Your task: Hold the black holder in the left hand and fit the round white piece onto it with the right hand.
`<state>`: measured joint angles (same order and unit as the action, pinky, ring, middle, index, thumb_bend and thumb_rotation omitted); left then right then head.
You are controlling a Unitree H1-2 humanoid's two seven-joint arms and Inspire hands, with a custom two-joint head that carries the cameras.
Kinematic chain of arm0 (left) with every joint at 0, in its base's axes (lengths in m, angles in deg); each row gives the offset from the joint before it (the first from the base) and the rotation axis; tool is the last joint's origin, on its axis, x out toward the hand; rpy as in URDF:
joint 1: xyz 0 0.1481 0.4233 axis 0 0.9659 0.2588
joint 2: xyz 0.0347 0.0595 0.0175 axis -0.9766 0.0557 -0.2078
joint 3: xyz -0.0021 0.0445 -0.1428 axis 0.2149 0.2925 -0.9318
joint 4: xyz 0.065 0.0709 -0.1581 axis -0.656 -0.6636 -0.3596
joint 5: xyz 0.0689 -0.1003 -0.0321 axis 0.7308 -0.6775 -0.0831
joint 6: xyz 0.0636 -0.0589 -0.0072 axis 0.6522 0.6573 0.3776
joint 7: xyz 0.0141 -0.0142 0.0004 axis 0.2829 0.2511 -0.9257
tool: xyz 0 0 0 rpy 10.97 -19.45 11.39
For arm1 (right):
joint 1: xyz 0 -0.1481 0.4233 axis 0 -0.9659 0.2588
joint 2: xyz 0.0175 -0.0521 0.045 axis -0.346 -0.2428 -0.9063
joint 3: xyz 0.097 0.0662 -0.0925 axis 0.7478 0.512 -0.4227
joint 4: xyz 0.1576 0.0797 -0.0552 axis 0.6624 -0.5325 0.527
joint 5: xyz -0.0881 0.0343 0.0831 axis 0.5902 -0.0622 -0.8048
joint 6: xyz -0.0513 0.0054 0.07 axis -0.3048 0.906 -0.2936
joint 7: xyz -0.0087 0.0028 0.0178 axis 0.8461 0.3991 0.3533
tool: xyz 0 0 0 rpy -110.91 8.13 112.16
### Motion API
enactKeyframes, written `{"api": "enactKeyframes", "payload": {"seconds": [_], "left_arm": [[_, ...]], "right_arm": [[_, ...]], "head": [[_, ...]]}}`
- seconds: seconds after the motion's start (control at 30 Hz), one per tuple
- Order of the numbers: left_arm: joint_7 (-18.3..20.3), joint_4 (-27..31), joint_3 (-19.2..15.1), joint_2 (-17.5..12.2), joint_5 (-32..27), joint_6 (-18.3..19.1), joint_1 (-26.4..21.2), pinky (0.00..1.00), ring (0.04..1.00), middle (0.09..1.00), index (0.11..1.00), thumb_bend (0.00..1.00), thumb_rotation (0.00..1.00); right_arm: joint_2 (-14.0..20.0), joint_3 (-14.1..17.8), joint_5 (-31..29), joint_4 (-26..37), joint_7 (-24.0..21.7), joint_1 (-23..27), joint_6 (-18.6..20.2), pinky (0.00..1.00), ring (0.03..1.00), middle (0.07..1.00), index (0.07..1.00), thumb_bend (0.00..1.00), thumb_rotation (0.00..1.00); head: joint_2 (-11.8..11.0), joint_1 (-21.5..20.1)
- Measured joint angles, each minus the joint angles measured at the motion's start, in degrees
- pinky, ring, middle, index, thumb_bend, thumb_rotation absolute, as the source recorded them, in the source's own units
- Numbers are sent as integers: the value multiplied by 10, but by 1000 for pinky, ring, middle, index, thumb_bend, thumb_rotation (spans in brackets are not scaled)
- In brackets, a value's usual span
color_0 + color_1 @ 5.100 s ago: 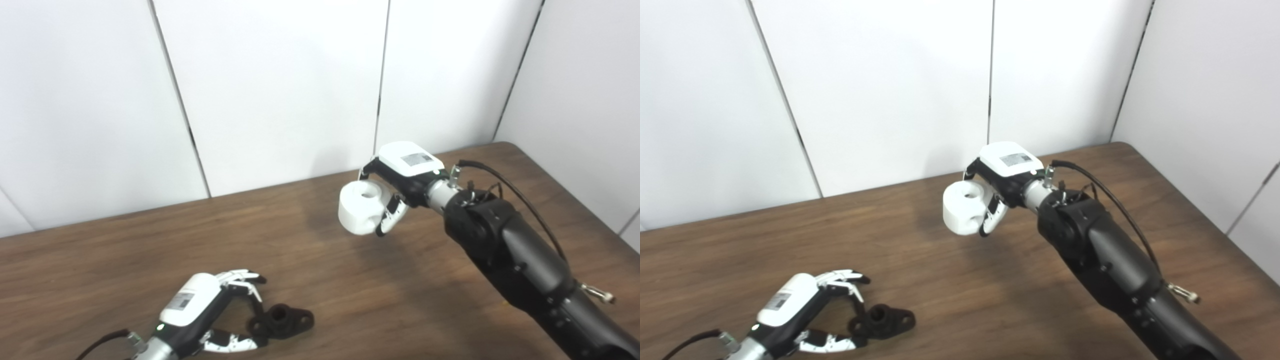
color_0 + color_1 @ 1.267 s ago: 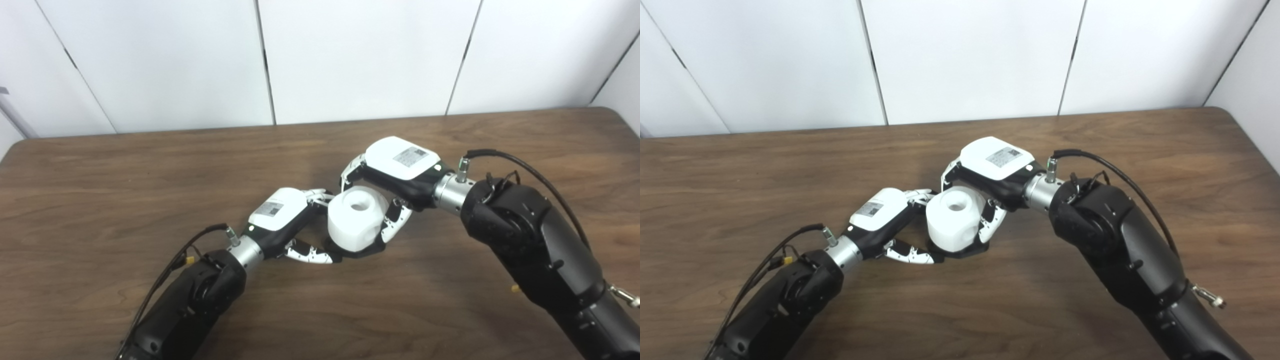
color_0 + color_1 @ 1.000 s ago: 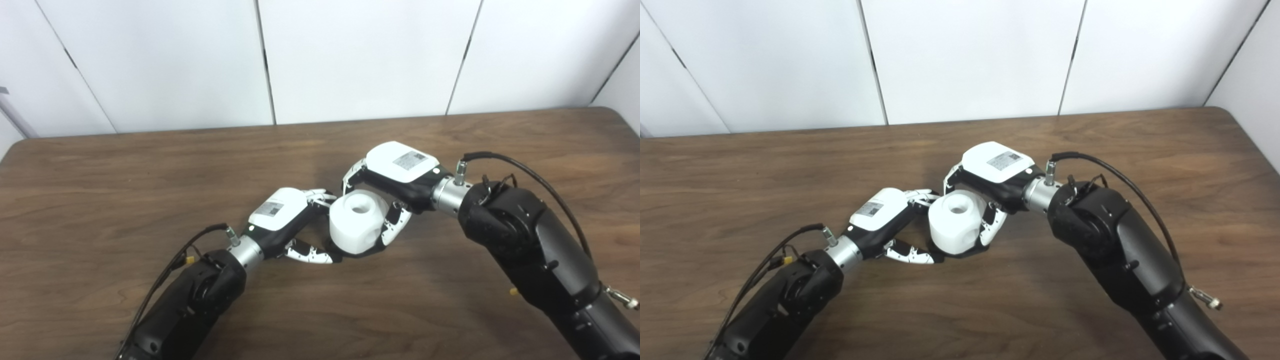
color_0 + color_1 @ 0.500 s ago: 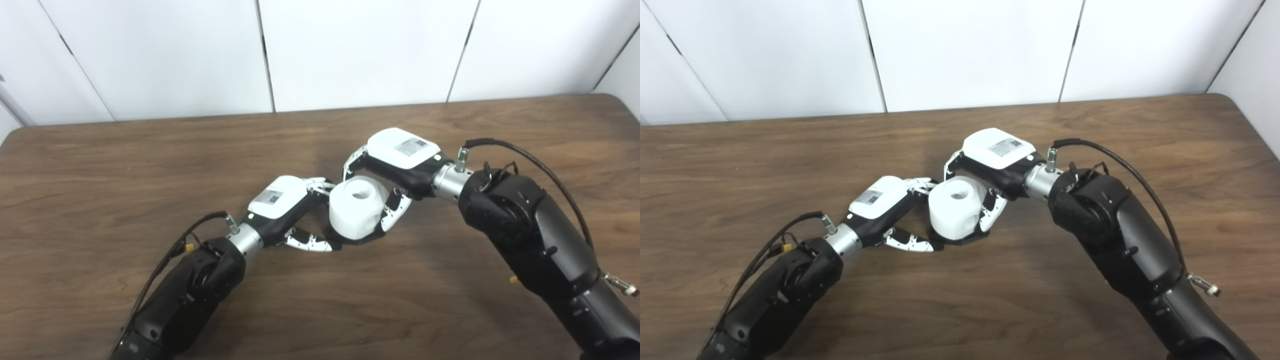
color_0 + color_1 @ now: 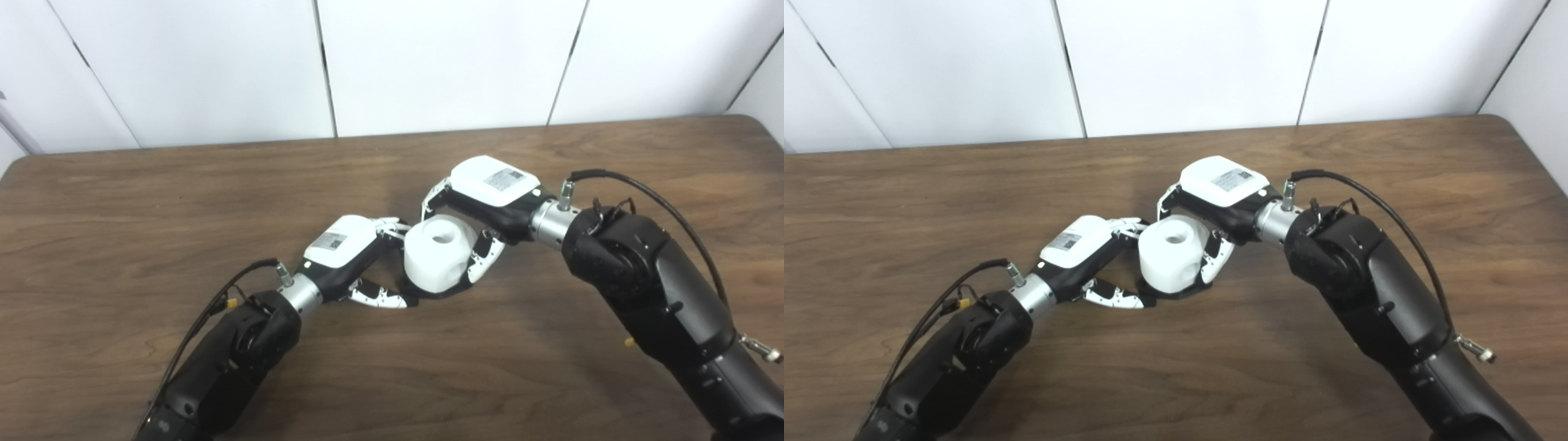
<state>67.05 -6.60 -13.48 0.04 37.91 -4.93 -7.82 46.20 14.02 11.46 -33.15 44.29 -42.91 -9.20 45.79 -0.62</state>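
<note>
Right eye view: hand (image 5: 1217,195) label unreadable.

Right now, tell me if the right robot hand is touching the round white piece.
Touching. In the left eye view the right robot hand wraps the round white piece, its fingers pressed against the piece's side with no gap.

Two head cameras, set side by side, are looking steeply down from close above the dark brown wooden table (image 5: 122,202), facing the white panelled wall (image 5: 1182,61); both are sharing nearly the whole tabletop.
</note>
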Motion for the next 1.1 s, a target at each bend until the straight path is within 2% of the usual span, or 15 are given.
{"api": "enactKeyframes", "payload": {"seconds": [0.33, 0.57, 0.83, 1.1], "left_arm": [[1, 1, 0, 0, 0, 2, 0, 824, 887, 829, 479, 524, 74], [3, 4, 0, 0, 0, 5, 1, 820, 892, 828, 479, 524, 74], [3, 6, 0, 0, 0, 5, 2, 818, 890, 828, 479, 524, 75], [4, 9, 0, -1, 0, 5, 4, 810, 887, 826, 479, 524, 75]], "right_arm": [[1, -1, 13, 0, 5, 0, -7, 681, 794, 716, 482, 523, 140], [5, -1, 25, -1, 15, -2, -29, 680, 788, 709, 482, 523, 139], [9, -1, 42, -10, 46, -6, -67, 671, 765, 693, 482, 524, 139], [9, 0, 47, -19, 69, -8, -88, 669, 765, 694, 483, 523, 140]], "head": [[4, 0], [5, 2], [8, 5], [10, 4]]}}
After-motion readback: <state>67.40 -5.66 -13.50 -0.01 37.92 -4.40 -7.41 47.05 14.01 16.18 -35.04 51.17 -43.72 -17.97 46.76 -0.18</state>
